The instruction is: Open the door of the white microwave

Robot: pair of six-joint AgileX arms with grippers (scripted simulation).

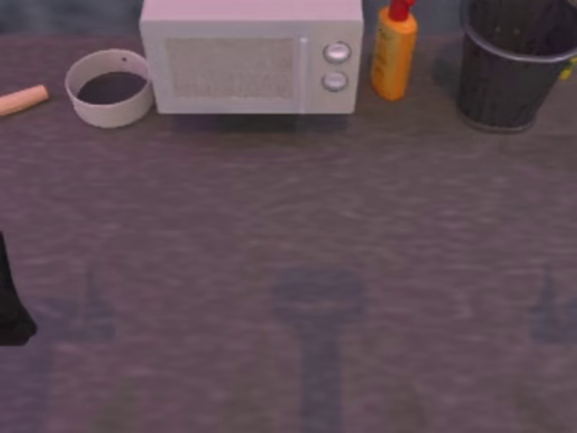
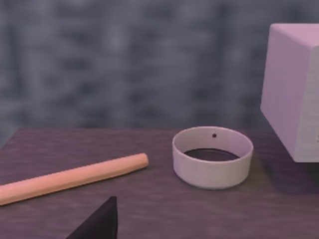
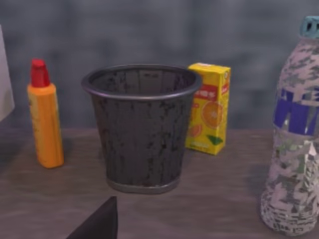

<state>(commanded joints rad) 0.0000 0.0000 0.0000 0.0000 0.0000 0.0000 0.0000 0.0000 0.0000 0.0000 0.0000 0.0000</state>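
The white microwave [image 1: 252, 16] stands at the table's back middle, and its side [image 2: 294, 89] also shows in the left wrist view. Its door [image 1: 230, 68], with the grey mesh window, lies flush with the front, beside two silver knobs [image 1: 336, 52]. My left arm [image 1: 11, 302] is a dark shape at the table's left edge, far from the microwave. One dark fingertip [image 2: 102, 224] shows in the left wrist view, with bare table beside it. My right arm is outside the top view. Its wrist view shows one fingertip [image 3: 102, 221] with nothing against it.
A round white bowl [image 1: 109, 87] and a wooden rolling pin [image 1: 22, 99] lie left of the microwave. To its right are an orange bottle with a red cap [image 1: 394, 52] and a dark mesh bin [image 1: 514, 59]. A juice carton [image 3: 209, 107] and a water bottle [image 3: 294, 134] stand near the bin.
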